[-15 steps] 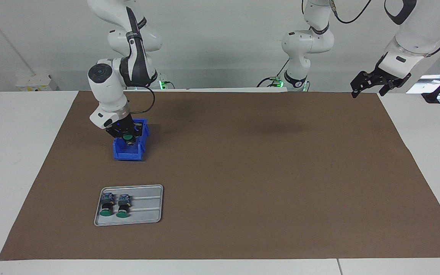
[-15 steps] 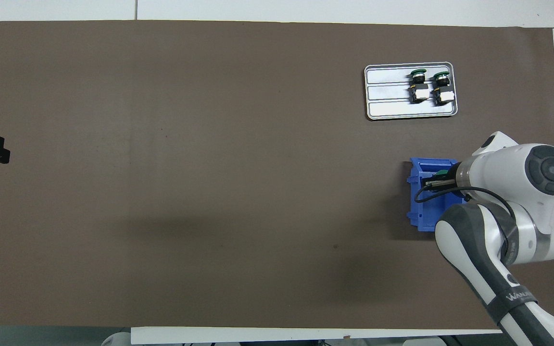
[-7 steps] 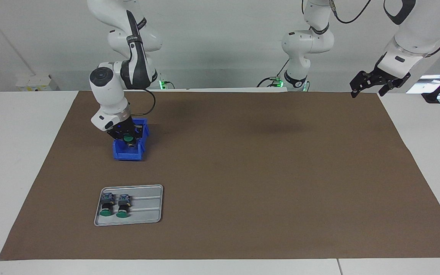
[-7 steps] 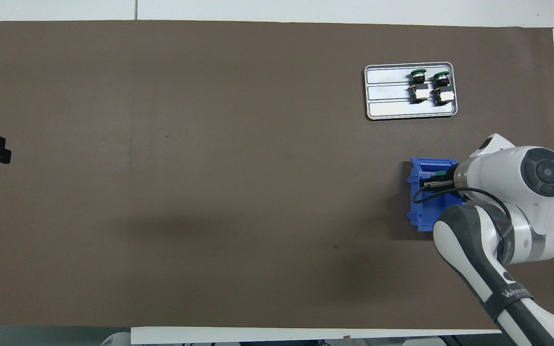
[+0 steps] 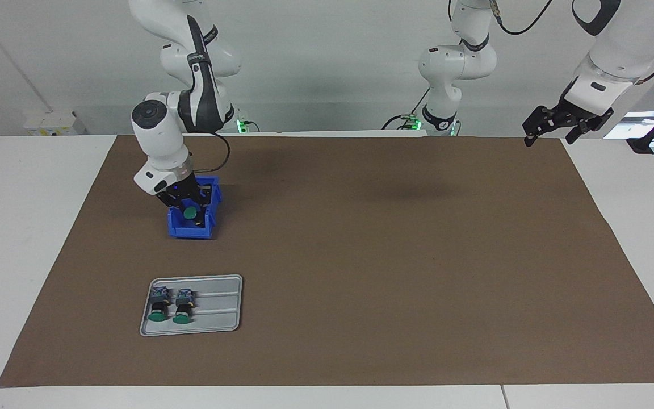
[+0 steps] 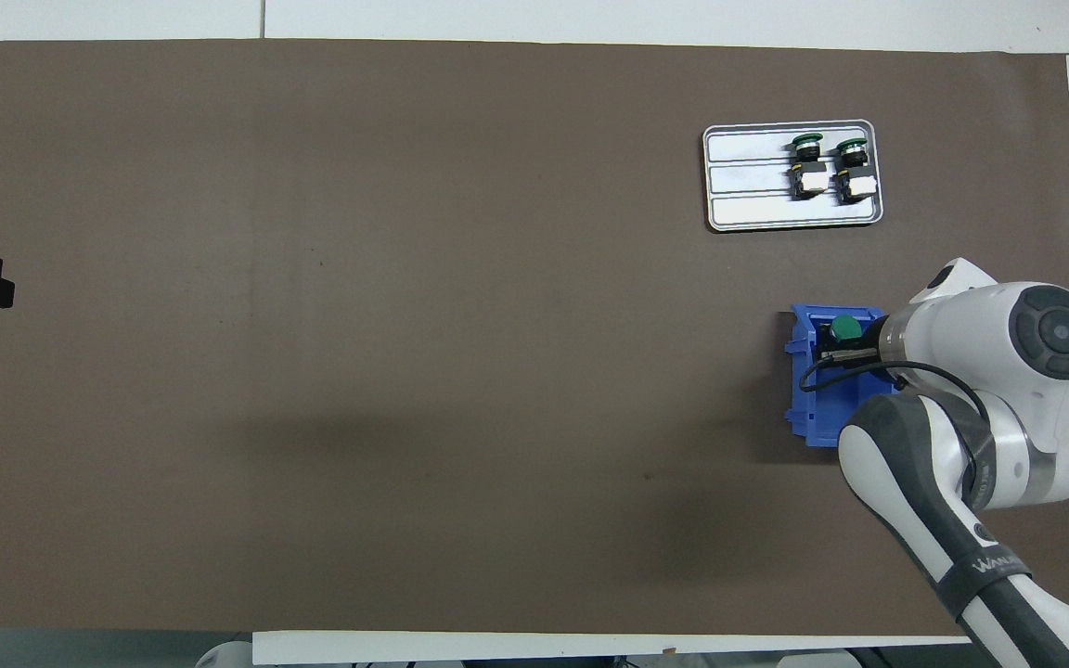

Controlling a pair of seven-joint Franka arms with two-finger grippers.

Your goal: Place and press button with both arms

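- Right gripper (image 5: 186,205): lowered into the blue bin (image 5: 192,227); green-capped button (image 5: 190,212) sits between its jaws; grip state cannot be told.
- Tray (image 5: 222,307): carries two more buttons (image 5: 171,305).
- Left gripper (image 5: 551,124): jaws released, waiting raised over the mat corner.

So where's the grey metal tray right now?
The grey metal tray lies on the brown mat toward the right arm's end of the table, farther from the robots than the blue plastic bin, holding two green-capped buttons.
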